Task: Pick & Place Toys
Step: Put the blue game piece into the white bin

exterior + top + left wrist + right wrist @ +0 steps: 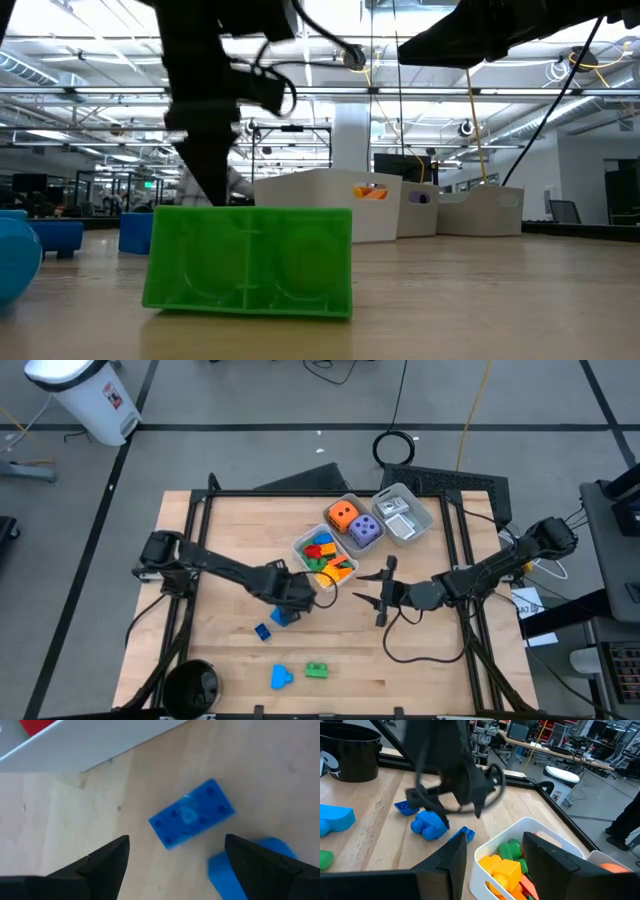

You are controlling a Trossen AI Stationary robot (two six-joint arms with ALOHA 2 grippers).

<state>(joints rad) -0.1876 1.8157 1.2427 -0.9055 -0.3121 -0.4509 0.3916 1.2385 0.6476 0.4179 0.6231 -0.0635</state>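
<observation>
Left gripper (175,862) is hovering wide open right above the blue brick (192,813), whose long axis is lying slantwise between the fingers; right gripper (383,591) is waiting open farther off

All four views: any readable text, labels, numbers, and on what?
None readable.
White bin on the floor: a red and dark label, too small to read.
Paper beside the table's right edge: print too small.
Black bucket: a white mark, no letters legible.
Orange die and purple die: dots only.
</observation>
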